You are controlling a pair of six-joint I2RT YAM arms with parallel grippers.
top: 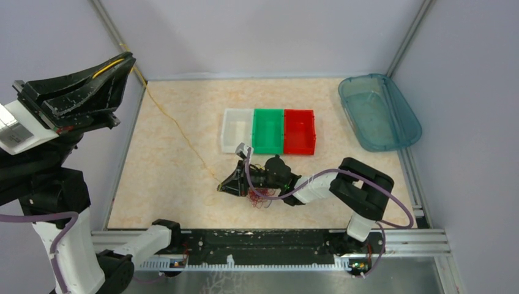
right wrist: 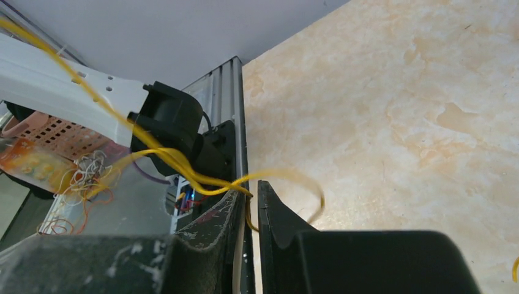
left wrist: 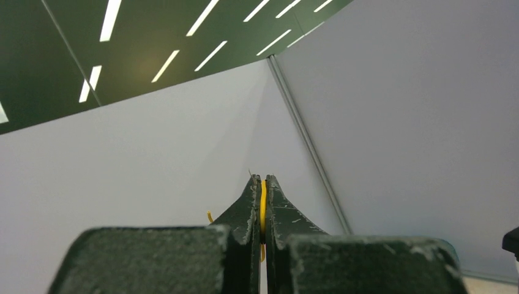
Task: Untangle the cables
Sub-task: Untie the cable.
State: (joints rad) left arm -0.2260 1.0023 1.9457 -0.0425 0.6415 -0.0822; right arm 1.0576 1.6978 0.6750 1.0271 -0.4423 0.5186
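A thin yellow cable (top: 177, 125) runs taut from high at the back left down to the middle of the table. My left gripper (top: 130, 61) is raised near the left wall and shut on its upper end; the yellow cable (left wrist: 263, 202) shows pinched between the fingers. My right gripper (top: 223, 187) lies low over the table at the cable's lower end. Its jaws stand a narrow gap apart, with the yellow cable (right wrist: 165, 156) passing through that gap at the right gripper (right wrist: 250, 191). A small tangle of red cables (top: 260, 197) lies on the table under the right wrist.
Three small bins stand in a row at the back: white (top: 227, 130), green (top: 268, 113) and red (top: 299, 113). A blue-green tub (top: 392, 98) lies tilted at the back right. A pink basket (right wrist: 49, 131) with loose wires sits beyond the table's rail.
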